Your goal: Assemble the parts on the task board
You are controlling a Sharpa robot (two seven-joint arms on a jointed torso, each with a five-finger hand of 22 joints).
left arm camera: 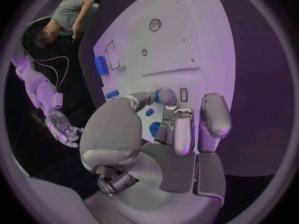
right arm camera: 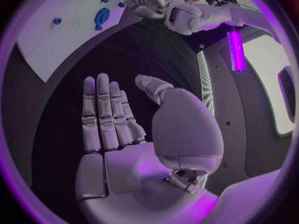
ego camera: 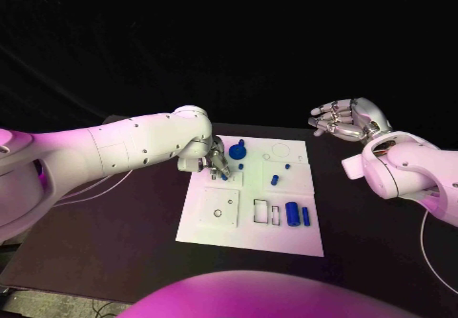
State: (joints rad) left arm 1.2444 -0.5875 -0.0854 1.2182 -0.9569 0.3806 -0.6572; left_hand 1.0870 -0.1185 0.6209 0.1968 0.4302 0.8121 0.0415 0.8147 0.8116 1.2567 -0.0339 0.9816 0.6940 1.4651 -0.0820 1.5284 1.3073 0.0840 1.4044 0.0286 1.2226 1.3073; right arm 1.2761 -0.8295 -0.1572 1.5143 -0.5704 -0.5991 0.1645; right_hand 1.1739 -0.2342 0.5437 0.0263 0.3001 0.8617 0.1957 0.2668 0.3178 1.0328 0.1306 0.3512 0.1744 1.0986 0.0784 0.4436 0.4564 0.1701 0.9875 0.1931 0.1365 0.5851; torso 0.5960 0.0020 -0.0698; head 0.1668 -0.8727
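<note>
A small blue part (ego camera: 224, 175) sits pinched in the left hand (ego camera: 216, 161) near the task board (ego camera: 250, 228)'s far-left corner. If it tilts at its seat, it could jam or slip free. The right hand (ego camera: 343, 119) hovers released beyond the far-right corner.

We see a black tabletop (ego camera: 124, 232) carrying one white task board (ego camera: 250, 233) near its middle, the board's long sides running from the near edge toward the far edge.
</note>
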